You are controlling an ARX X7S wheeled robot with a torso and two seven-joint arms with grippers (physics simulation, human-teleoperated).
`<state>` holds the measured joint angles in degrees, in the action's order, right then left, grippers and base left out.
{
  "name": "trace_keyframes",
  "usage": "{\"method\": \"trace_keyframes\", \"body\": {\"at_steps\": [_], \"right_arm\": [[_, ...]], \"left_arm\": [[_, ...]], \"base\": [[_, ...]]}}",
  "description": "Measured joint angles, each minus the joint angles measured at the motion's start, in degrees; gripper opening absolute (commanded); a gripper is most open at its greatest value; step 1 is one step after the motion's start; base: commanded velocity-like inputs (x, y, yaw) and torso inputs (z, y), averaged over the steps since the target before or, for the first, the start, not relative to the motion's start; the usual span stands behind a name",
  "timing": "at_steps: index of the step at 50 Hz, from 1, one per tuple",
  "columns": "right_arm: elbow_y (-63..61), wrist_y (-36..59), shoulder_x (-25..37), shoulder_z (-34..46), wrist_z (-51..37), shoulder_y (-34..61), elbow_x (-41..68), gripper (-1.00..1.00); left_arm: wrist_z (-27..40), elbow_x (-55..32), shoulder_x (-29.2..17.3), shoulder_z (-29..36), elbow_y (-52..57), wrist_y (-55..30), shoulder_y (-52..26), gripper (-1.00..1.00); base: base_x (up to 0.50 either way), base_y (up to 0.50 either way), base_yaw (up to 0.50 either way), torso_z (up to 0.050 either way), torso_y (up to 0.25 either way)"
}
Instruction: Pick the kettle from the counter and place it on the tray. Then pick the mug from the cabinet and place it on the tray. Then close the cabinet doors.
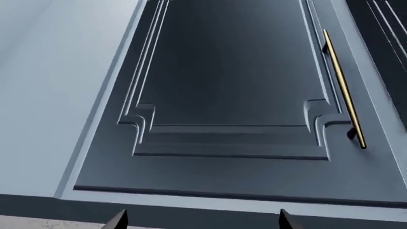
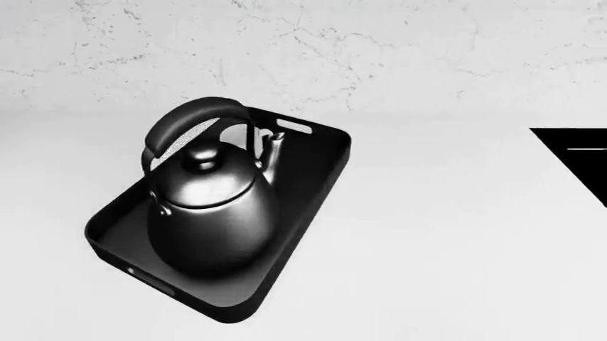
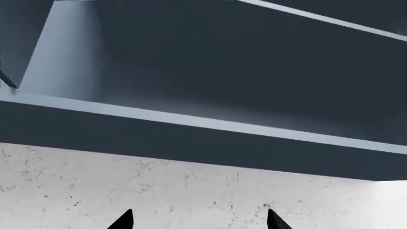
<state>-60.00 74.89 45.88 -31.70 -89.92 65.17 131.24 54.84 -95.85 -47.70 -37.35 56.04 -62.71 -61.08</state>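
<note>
In the head view the dark kettle point(image 2: 213, 209) stands upright on the black tray point(image 2: 313, 202) on the white counter point(image 2: 436, 234). Neither arm shows in that view. The left gripper point(image 1: 202, 222) is open and empty, its tips wide apart, facing a dark panelled cabinet door point(image 1: 229, 71) with a gold bar handle point(image 1: 343, 88). The right gripper point(image 3: 198, 222) is open and empty, pointing at the marble wall point(image 3: 190, 191) below the underside of a dark cabinet point(image 3: 222, 71). The mug is partly in view on the tray, behind the kettle.
The black sink's corner point(image 2: 573, 153) shows at the right edge of the head view. The veined marble wall point(image 2: 303, 50) runs along the back of the counter. A second dark door point(image 1: 384, 38) sits beside the handled one.
</note>
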Motion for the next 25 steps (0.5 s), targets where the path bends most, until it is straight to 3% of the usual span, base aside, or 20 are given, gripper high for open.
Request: {"method": "trace_keyframes", "body": {"at_steps": [25], "right_arm": [[0.0, -0.4, -0.4, -2.2, -0.1, -0.9, 1.1, 1.00]], "left_arm": [[-0.9, 0.6, 0.8, 0.0, 0.5, 0.2, 1.1, 1.00]], "base": [[0.00, -0.50, 0.00, 0.000, 0.000]]}}
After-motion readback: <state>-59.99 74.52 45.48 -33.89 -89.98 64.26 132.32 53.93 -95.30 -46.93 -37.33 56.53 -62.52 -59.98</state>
